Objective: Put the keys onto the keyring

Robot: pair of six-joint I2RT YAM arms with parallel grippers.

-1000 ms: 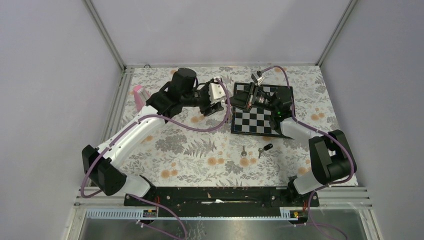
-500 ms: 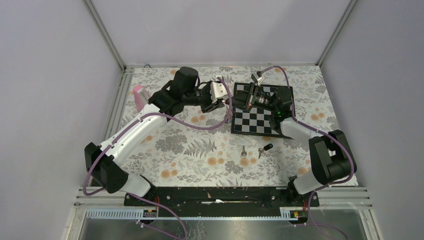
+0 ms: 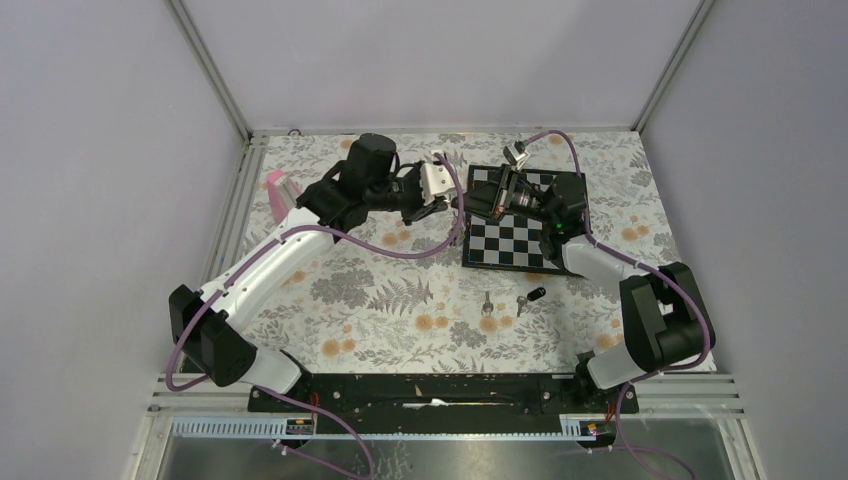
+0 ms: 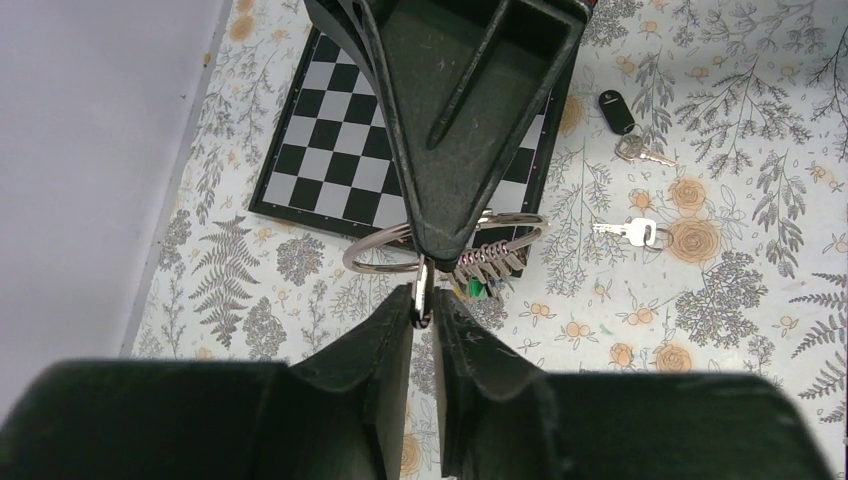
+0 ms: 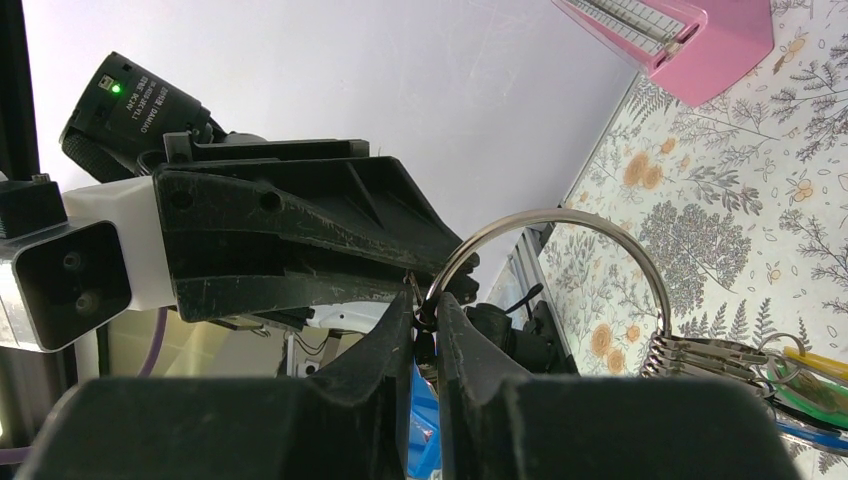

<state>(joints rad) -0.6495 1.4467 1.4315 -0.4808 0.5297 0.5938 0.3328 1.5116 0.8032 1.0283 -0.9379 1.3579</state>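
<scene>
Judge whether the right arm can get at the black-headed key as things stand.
Probably not yet: the right fingers are pinched on the keyring, so they are not free. The black-headed key itself lies uncovered on the table, nothing over it.

Both arms [image 3: 265, 265]: white links, blk joints + bases, purple cables [image 3: 400, 257].

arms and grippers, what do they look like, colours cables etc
The left arm and right arm have white links, bulky black joints and loose purple cables running along them. The left gripper and right gripper each have two scuffed black tapering fingers.
</scene>
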